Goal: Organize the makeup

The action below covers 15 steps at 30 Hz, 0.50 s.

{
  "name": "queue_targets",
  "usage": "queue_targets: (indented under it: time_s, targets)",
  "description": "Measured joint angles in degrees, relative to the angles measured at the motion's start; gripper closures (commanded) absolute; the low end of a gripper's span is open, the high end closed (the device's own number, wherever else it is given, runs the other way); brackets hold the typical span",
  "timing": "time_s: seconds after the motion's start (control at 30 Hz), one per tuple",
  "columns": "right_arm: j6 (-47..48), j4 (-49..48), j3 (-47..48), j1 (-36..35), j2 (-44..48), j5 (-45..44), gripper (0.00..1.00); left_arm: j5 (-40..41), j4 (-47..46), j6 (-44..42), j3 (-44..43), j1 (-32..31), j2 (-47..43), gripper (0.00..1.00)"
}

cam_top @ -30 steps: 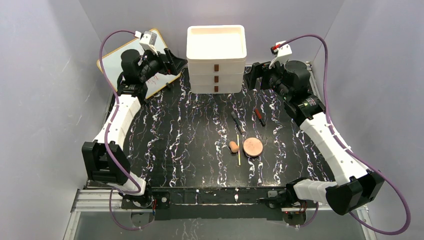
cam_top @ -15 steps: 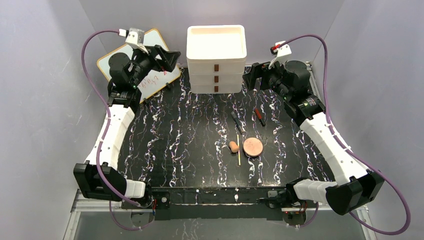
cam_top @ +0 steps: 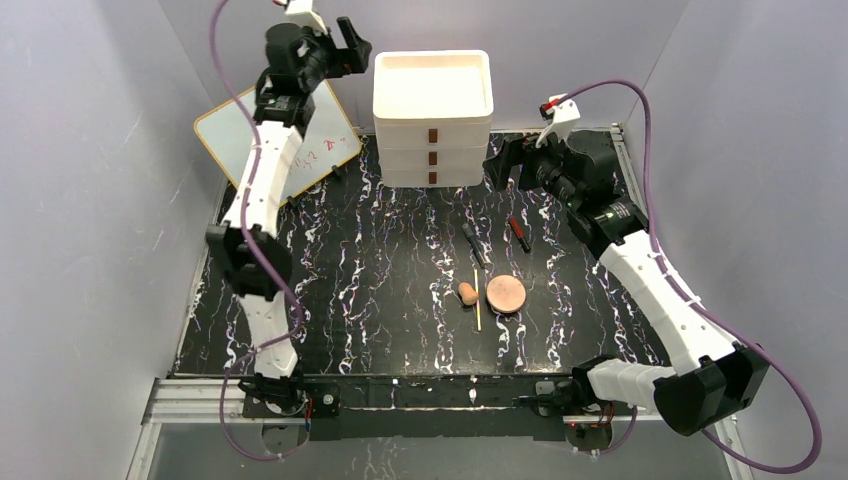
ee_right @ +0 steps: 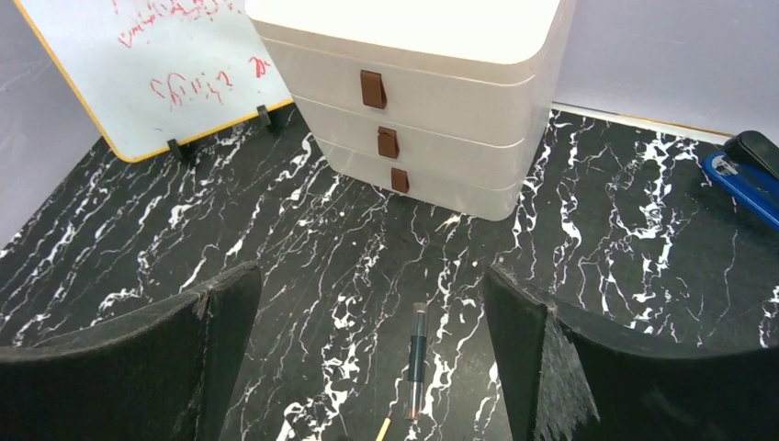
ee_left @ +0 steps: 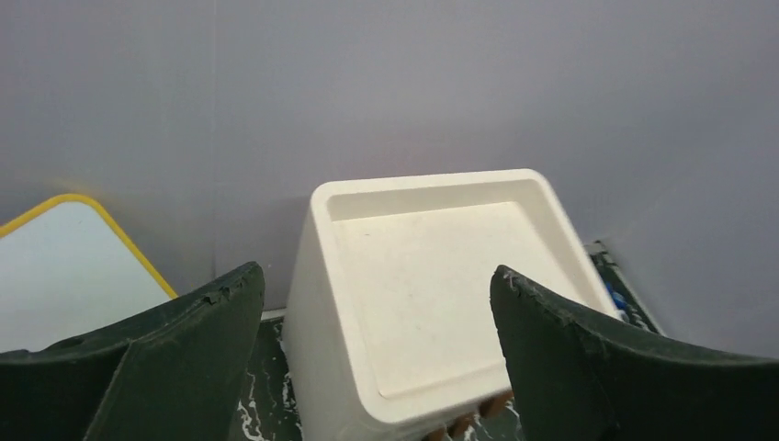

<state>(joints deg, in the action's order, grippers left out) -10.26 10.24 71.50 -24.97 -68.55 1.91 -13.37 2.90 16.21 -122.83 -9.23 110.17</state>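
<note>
The makeup lies on the black marbled table: a round pinkish-tan disc (cam_top: 506,294), a tan egg-shaped sponge (cam_top: 467,293), a thin yellow stick (cam_top: 477,298) and two dark pencils (cam_top: 473,243) (cam_top: 519,232). My left gripper (cam_top: 357,47) (ee_left: 377,274) is raised high at the back, open, looking down on the white drawer box's top (ee_left: 432,266); it holds nothing. My right gripper (cam_top: 503,168) (ee_right: 372,274) hovers open to the right of the drawer box (cam_top: 433,100), empty. One pencil (ee_right: 417,360) lies below between its fingers, with the yellow stick's tip (ee_right: 382,428) beside it.
The drawer box (ee_right: 432,92) has three shut drawers with brown handles. A yellow-rimmed whiteboard (cam_top: 225,135) (ee_right: 156,64) (ee_left: 64,266) leans at the back left. A blue clip-like object (ee_right: 742,188) lies at the right. Grey walls close in the back and both sides.
My left arm has lifted and stretched up from beside the whiteboard to high above the drawer box's top-left corner. The right gripper has shifted slightly. The makeup has not moved.
</note>
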Motion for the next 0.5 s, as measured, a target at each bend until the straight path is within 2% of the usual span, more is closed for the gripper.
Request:
queue_targets:
  time_s: [0.13, 0.3, 0.5]
  targets:
    - [-0.37, 0.2, -0.2, 0.0, 0.7, 0.37, 0.02, 8.39, 7.8, -3.23, -11.28, -3.28, 12.15, 0.09]
    - [-0.5, 0.15, -0.28, 0.0, 2.4, 0.46, 0.02, 18.16, 12.81, -7.19, -12.46, -9.49, 17.86, 0.08]
    - [-0.46, 0.22, -1.68, 0.0, 4.7, 0.44, 0.02, 29.05, 12.9, -10.93, -12.46, -14.25, 18.93, 0.08]
